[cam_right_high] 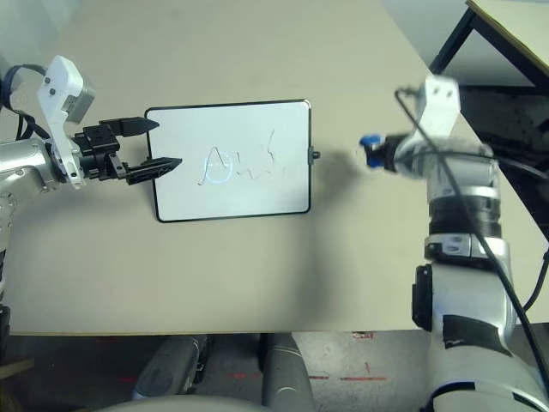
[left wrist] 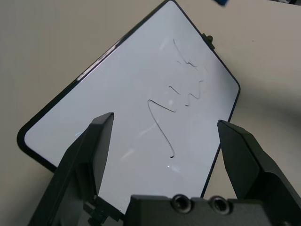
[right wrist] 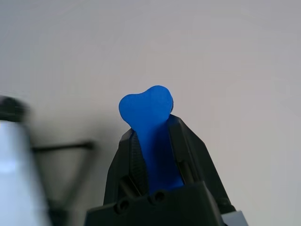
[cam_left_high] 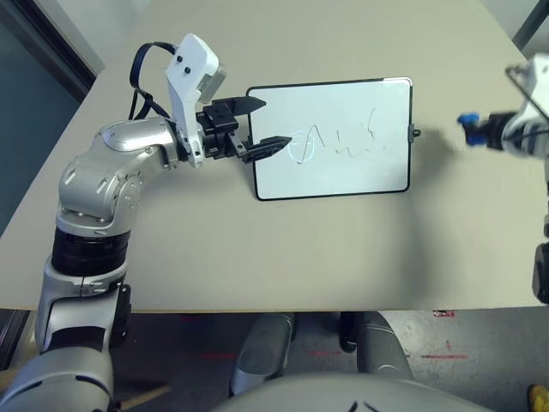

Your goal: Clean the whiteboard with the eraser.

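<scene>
The whiteboard lies flat on the table with thin scribbles near its middle. My left gripper hovers open over the board's left edge, one finger at the far corner and one reaching in toward the scribbles. In the left wrist view both fingers stand wide apart above the board. To the right of the board, above the table, my right gripper is shut on the blue eraser, which is pinched between the fingers and sticks out past the tips.
The beige table is bare around the board. Its front edge runs across the lower part of the head views. A dark table leg stands beyond the far right corner.
</scene>
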Tool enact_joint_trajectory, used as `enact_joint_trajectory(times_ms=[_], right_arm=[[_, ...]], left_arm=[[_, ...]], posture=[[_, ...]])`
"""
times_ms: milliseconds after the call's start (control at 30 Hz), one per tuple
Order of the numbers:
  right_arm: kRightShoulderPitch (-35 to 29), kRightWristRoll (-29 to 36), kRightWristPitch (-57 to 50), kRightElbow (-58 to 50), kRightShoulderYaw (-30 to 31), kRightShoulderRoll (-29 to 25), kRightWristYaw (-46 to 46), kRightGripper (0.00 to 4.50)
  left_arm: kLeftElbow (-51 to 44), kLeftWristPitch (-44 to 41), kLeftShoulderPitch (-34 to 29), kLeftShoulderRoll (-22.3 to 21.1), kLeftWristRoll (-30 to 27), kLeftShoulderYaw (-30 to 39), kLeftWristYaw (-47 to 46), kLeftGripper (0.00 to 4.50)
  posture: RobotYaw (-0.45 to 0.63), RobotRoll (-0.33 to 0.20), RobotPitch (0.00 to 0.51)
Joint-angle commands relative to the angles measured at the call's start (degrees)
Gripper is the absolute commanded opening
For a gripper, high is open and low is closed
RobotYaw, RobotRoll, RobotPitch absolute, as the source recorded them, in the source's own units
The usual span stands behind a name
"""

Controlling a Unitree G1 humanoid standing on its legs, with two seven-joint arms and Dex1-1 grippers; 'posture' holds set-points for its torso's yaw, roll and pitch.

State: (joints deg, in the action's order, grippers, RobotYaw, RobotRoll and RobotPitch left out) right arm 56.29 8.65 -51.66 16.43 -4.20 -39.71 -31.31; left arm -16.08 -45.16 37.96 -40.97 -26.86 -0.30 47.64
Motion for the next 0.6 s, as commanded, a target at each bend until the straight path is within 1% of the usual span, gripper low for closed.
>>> enact_joint_trajectory(times_ms=[33, 133, 200, 233, 300, 500, 600], right_arm=[[-0.95, 3.01, -4.98, -9.2, 2.37, 3.34, -1.36, 0.87], [-2.27, 5.13, -9.1, -17.14, 5.93, 7.13, -2.15, 0.87], [-3.27, 5.76, -10.4, -19.31, 8.29, 10.07, -2.04, 0.87], [-3.68, 4.45, -8.22, -19.38, 11.32, 10.38, -2.8, 0.87], [-3.62, 2.54, -5.15, -18.49, 15.37, 11.16, -3.49, 0.87], [-1.29, -0.98, -0.27, -15.88, 22.12, 13.6, -4.42, 0.86], [-0.4, -2.28, 0.69, -15.31, 24.21, 14.83, -4.97, 0.86]], left_arm=[[0.67, 0.75, 0.47, -0.77, 0.61, -0.93, 0.9, 4.5], [1.51, 1.35, 0.79, -0.97, 0.94, -1.22, 1.32, 4.5], [2.19, 1.88, 1.0, -1.14, 1.31, -1.56, 1.61, 4.5], [2.48, 2.18, 1.09, -1.3, 1.58, -1.87, 1.85, 4.5], [2.96, 2.61, 1.19, -1.54, 1.9, -2.23, 2.22, 4.5], [3.77, 3.22, 1.21, -1.68, 2.95, -2.4, 3.16, 4.5], [3.81, 3.25, 1.07, -1.7, 3.27, -2.39, 3.4, 4.5]], posture=[[0.2, 0.0, 0.143], [0.19, 0.0, 0.139], [0.19, 0.0, 0.136], [0.2, 0.0, 0.135], [0.19, 0.0, 0.133], [0.19, 0.0, 0.13], [0.19, 0.0, 0.129]])
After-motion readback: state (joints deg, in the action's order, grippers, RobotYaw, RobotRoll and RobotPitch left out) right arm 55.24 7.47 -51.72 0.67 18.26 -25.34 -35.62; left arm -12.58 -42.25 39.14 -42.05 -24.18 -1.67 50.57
